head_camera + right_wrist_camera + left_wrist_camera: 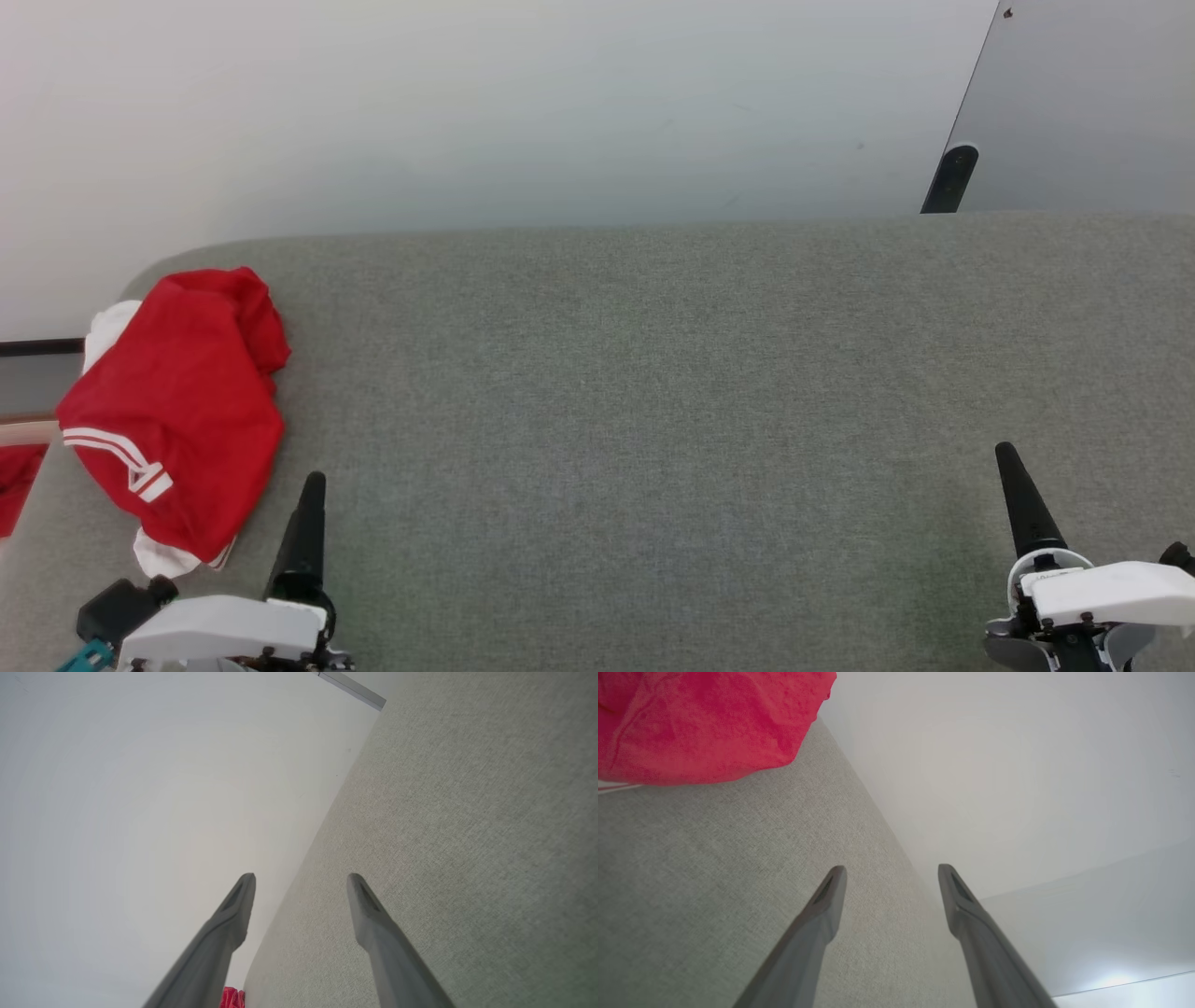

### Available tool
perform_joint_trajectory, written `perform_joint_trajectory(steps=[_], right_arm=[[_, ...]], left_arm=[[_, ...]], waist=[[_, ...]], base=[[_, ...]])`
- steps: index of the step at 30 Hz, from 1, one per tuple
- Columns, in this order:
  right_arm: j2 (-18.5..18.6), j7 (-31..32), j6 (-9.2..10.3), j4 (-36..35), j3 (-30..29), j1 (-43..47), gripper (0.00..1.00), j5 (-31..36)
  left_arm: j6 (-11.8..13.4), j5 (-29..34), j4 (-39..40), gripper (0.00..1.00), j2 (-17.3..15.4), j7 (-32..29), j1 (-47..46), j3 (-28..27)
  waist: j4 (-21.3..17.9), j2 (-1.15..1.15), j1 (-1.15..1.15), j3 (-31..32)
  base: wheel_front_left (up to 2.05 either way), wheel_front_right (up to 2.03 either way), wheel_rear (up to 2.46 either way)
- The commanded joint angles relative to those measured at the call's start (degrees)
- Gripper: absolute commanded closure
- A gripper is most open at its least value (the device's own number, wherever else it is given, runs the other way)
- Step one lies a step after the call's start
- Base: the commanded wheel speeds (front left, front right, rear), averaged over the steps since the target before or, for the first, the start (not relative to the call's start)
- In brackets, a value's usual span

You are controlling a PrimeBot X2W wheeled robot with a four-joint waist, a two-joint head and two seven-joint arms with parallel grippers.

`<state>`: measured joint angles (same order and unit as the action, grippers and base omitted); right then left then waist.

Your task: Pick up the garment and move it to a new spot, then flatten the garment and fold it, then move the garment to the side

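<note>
Head view: the garment (177, 411) lies crumpled at the left end of the grey surface (653, 420). The left gripper (892, 870) and the right gripper (301, 877) have their fingers apart and hold nothing.

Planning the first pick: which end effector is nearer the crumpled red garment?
Left. The left end effector hovers open just beside the garment, not touching. The right end effector is far across the grey surface.

Am looking at big grey cloth top (653, 420) spreading wide before me. Pale white stretch (467, 112) lying past far edge. Dark grey board (1083, 103) and black leg (950, 179) standing far right.
</note>
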<state>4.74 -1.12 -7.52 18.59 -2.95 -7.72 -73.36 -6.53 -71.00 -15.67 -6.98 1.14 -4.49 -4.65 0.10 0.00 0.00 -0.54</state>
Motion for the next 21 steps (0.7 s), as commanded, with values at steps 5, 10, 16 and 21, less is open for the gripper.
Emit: perform_joint_trajectory(steps=[5,10,16,21], right_arm=[[0.7,-1.5,0.01,0.3,0.8,-2.3,0.00,6.0],[1.4,-2.2,0.01,1.0,2.0,-3.1,0.00,11.2],[1.9,-2.6,0.01,1.7,2.7,-4.0,0.00,18.2],[2.3,-3.4,0.02,1.9,2.9,-4.6,0.00,24.9]], left_arm=[[0.8,8.5,1.1,0.00,-0.6,1.4,-1.6,0.1],[1.4,14.8,1.3,0.00,-0.7,2.5,-1.4,-0.2],[1.2,20.6,1.7,0.00,-0.7,3.6,-0.9,-0.8],[1.1,25.7,2.1,0.00,-0.8,4.5,-0.7,-1.2]], waist=[[0.1,0.00,0.00,0.0],[0.1,0.00,0.00,0.0],[0.1,0.00,0.00,-0.1],[0.2,0.00,0.00,-0.3]], base=[[0.00,0.00,0.00],[0.00,0.00,0.00],[0.00,0.00,0.00],[0.00,0.00,0.00]])
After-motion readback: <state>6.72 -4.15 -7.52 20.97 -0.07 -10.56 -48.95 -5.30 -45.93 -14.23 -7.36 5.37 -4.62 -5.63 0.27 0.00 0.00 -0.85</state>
